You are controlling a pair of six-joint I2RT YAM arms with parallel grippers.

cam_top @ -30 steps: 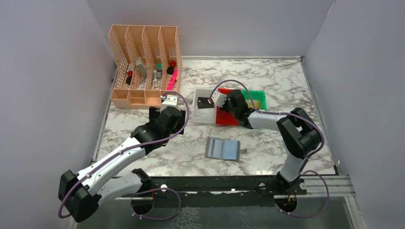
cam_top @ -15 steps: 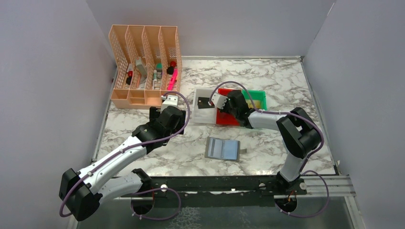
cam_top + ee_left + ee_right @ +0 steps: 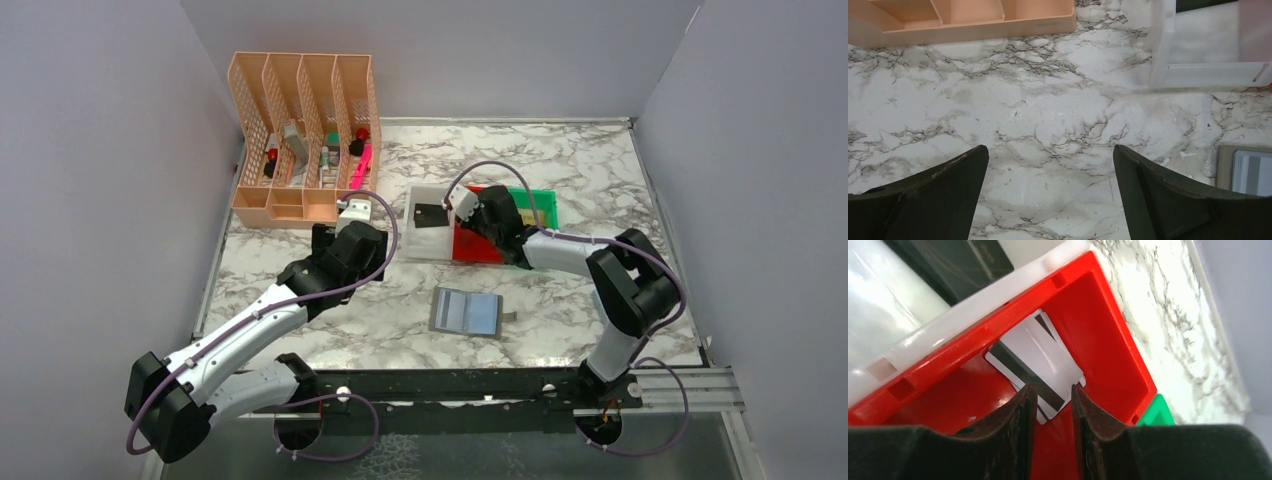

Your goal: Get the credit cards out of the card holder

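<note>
At the far left, against the back of the marble table (image 3: 580, 170), stands a peach desk organiser (image 3: 303, 140) with 4 upright slots holding small items. Just in front of it the left gripper (image 3: 1050, 150) hangs over bare marble. Its 2 dark fingers (image 3: 933, 195) are spread wide with nothing between them. In the left wrist view, the organiser's base lies along the top edge and a corner of the card holder (image 3: 466, 311) shows at the lower right. The card holder lies open and flat on the table, near the front and between the 2 arms, its light-blue pockets facing up. Behind it sits the white bin (image 3: 425, 243), with the black card (image 3: 430, 214) flat inside. The red bin (image 3: 478, 247) touches the white bin's right side, and the silvery-white card (image 3: 1035, 357) with a dark stripe lies in the red bin against the wall shared with the white one. The right gripper (image 3: 1053, 387) hangs over the red bin with its fingers drawn close, leaving a narrow gap. 1 corner of the striped card shows in that gap, and whether the fingers touch it cannot be told. The green bin (image 3: 545, 200) sits beside the red one, on the right.
</note>
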